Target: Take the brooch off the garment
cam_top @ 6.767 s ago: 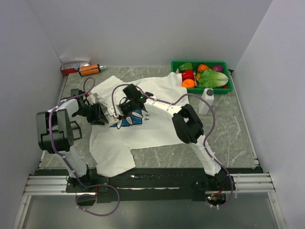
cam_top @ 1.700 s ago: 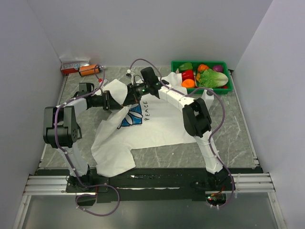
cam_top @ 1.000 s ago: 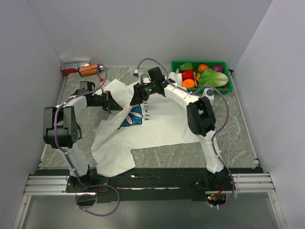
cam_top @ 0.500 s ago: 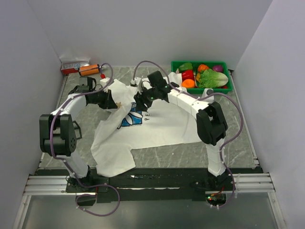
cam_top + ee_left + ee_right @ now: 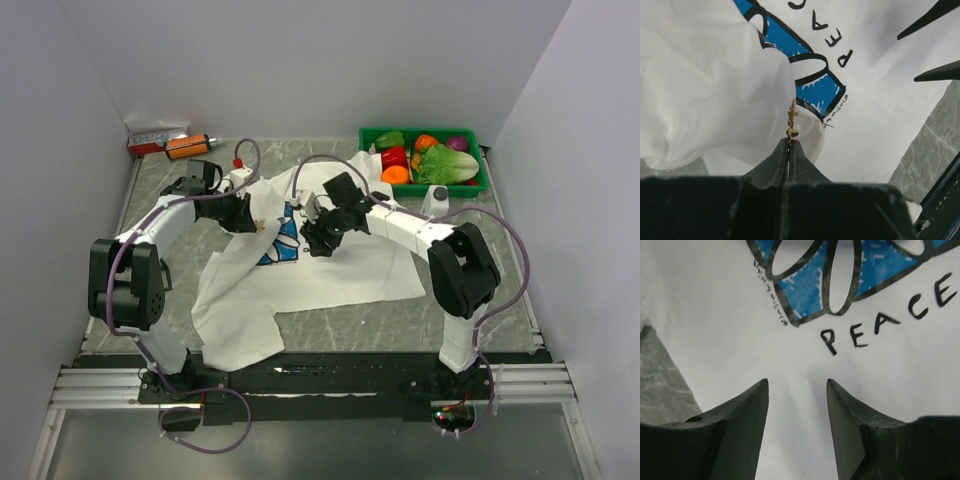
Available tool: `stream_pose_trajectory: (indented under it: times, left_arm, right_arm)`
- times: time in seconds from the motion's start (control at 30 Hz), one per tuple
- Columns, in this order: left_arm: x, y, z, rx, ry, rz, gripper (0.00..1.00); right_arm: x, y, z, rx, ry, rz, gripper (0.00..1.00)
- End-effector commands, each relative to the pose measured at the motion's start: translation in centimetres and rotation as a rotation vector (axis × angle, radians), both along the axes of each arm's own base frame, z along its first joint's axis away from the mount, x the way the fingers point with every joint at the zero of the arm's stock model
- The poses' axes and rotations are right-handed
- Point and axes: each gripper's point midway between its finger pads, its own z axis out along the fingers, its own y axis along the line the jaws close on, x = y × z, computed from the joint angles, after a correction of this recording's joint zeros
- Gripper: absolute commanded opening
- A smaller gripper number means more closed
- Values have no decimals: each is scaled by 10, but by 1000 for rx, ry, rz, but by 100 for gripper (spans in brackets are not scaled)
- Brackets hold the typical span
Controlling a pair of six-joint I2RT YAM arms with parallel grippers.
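The white T-shirt (image 5: 330,265) lies spread on the table, its blue square print and word "PEACE" (image 5: 880,322) showing. My left gripper (image 5: 789,142) is shut on the tiny gold brooch (image 5: 791,119), which sticks up from the fingertips above the shirt (image 5: 705,100); in the top view the brooch (image 5: 260,226) shows by the left gripper (image 5: 252,222) at the shirt's raised left fold. My right gripper (image 5: 797,382) is open and empty, hovering over the shirt just right of the print; in the top view it (image 5: 318,240) sits right of the print (image 5: 283,243).
A green basket (image 5: 478,186) of vegetables stands at the back right, a white bottle (image 5: 434,206) beside it. An orange can (image 5: 186,146) and a small box (image 5: 152,136) lie at the back left. The table's marbled surface (image 5: 480,280) shows on the right.
The right gripper has let go and moved right off the fold to beside the print. The left gripper holds the brooch and has shifted slightly right; the shirt fold has settled.
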Motion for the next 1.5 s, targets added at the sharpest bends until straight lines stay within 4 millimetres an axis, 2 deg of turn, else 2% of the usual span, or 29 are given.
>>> stream_pose_trajectory:
  times: [0.0, 0.13, 0.27, 0.33, 0.47, 0.6, 0.7, 0.73, 0.9, 1.03, 1.1, 1.17, 1.23, 1.3, 1.33, 1.37, 1.4, 1.43, 1.47]
  left_arm:
    - [2, -12, 14, 16, -56, -27, 1]
    - [10, -8, 13, 95, -112, -3, 1]
    - [25, -5, 18, 179, -173, 20, 1]
    - [33, -4, 24, 223, -231, 14, 1]
    - [50, 6, 27, 354, -325, 22, 1]
    - [80, 35, 33, 551, -439, 53, 1]
    - [105, 42, 38, 643, -549, 28, 1]
    - [114, 53, 42, 708, -573, 57, 1]
    - [158, 66, 59, 881, -708, 40, 1]
    - [174, 71, 63, 952, -748, 33, 1]
    - [176, 72, 64, 962, -746, 36, 1]
    - [169, 73, 64, 950, -719, 38, 1]
    - [158, 77, 53, 922, -666, 55, 1]
    - [146, 73, 47, 794, -580, 100, 1]
    - [135, 81, 43, 757, -489, 113, 1]
    - [129, 80, 39, 686, -422, 166, 1]
    - [124, 77, 37, 631, -384, 167, 1]
    - [118, 83, 37, 617, -352, 194, 1]
    - [109, 80, 34, 575, -308, 216, 1]
  right_arm:
    - [1, -14, 31, 14, -76, -9, 57]
    - [4, -25, 21, -34, -82, -33, 57]
    - [19, -50, -13, -195, -132, -96, 57]
    - [30, -62, -17, -257, -202, -105, 56]
    - [29, -76, -21, -311, -234, -100, 56]
    - [26, -74, -19, -297, -219, -104, 56]
    - [23, -70, -20, -284, -201, -98, 56]
    - [24, -71, -20, -285, -198, -98, 56]
    - [30, -66, -17, -279, -198, -102, 56]
    - [34, -62, -12, -263, -192, -108, 56]
    - [34, -60, -12, -255, -183, -109, 56]
    - [34, -58, -9, -243, -178, -108, 56]
    - [35, -59, -9, -239, -174, -116, 56]
    - [31, -59, -12, -236, -156, -111, 56]
    - [30, -60, -12, -231, -151, -113, 56]
    - [29, -59, -11, -219, -145, -110, 56]
    - [27, -58, -9, -204, -130, -119, 56]
    - [27, -50, 4, -145, -118, -115, 56]
    - [26, -44, 14, -96, -89, -141, 56]
